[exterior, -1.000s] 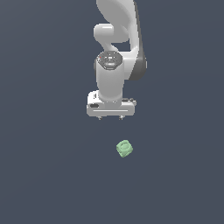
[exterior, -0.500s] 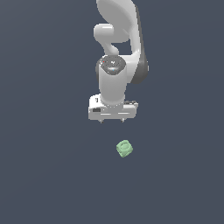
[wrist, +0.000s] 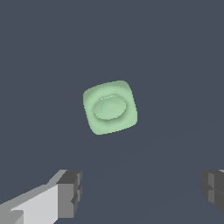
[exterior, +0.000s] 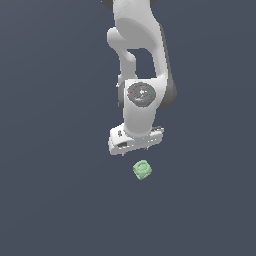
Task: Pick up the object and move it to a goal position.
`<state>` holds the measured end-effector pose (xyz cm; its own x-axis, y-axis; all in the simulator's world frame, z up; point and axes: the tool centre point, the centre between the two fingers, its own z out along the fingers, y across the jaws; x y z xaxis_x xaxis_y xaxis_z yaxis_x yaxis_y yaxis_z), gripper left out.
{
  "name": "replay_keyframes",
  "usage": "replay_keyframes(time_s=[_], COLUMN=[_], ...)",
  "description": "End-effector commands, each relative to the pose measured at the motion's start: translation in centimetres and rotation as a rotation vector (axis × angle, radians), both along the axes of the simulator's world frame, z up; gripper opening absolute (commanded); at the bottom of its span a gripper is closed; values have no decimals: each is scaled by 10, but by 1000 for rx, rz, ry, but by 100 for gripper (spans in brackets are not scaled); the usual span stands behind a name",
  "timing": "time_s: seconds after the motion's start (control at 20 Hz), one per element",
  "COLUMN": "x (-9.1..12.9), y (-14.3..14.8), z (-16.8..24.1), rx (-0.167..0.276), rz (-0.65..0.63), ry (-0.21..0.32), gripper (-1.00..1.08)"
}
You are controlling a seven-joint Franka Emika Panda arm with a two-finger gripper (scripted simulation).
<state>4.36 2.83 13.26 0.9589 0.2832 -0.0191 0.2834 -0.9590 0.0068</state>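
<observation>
One white Panda arm (exterior: 137, 55) reaches down from the top of the exterior view, its wrist joint showing a round grey cap with small coloured dots. At the arm's lower end sits the broad white gripper (exterior: 135, 150), tilted slightly, with only short dark tips poking out beneath its body; from this angle the spacing of the fingers cannot be judged. Just below the gripper, and a little toward the exterior view's right, lies the object, a small pale mint-green block (exterior: 142, 170) with rounded corners and a ring mark on its upward face. A narrow strip of the dark slate desk (exterior: 50, 200) shows between gripper and block, so the two are close but apart. The block is far smaller than the gripper body above it.

Seen from the wrist view, the mint-green block (wrist: 110, 107) fills the middle of the picture, turned a few degrees off square, its rounded corners plain and a shallow oval ring pressed into the face toward the camera. It rests alone on the flat grey desk (wrist: 175, 52). Two fingers appear at the picture's edge: one with a white body and a dark grey ribbed pad (wrist: 70, 194), the other showing only its dark pad (wrist: 213, 188) at the opposite side. They stand wide apart, with bare desk between them, and nothing is held. The block lies beyond the fingertips rather than between them, touching neither.
</observation>
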Motion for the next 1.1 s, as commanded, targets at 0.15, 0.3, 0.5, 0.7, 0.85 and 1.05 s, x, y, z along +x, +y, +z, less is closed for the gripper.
replay_keyframes(time_s=[0.15,0.3,0.5,0.7,0.85,1.05], x=[23,31,38,41,40,40], y=[19,26,32,35,35,35], z=[-22,-31,-39,-43,-43,-53], rx=[6,9,12,14,14,14], rz=[139,192,238,258,254,255], ry=[-7,-10,-13,-15,-14,-14], gripper=[100,100,100,100,100,100])
